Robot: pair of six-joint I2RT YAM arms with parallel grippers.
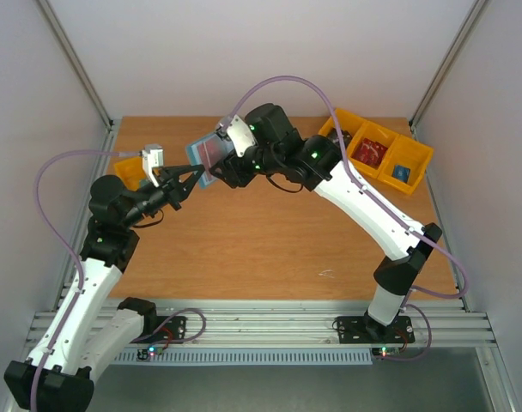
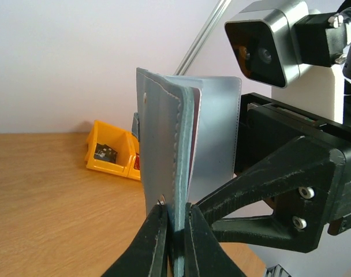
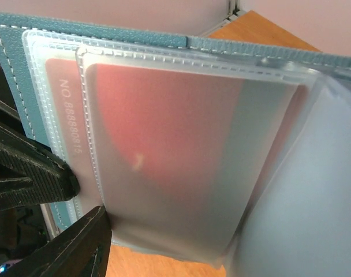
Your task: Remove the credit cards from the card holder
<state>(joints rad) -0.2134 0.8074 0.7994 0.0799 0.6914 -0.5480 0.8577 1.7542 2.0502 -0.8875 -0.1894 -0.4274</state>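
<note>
- Two fingers of the left gripper point(image 2: 175, 213) are being pressed shut on the lower edge of the holder point(image 2: 161, 144), with the teal cover pinched between them.
- The holder is being held upright in the air, above the far left part of the table point(image 1: 270, 249), and is being shown spread open like a book.
- Frosted sleeves point(image 3: 181, 173) are being shown fanned out from its spine, towards the right gripper point(image 3: 86, 202).
- A red card point(image 3: 164, 115) is being carried inside a sleeve, with a printed number showing along its short end.
- The right gripper is being held partly open at the sleeves' lower corner, one finger lying against the plastic; whether anything is being gripped cannot be told.
- Yellow bins point(image 1: 422, 156) are being seen at the table's far edge, several at the right and one at the left, apart from the holder.
</note>
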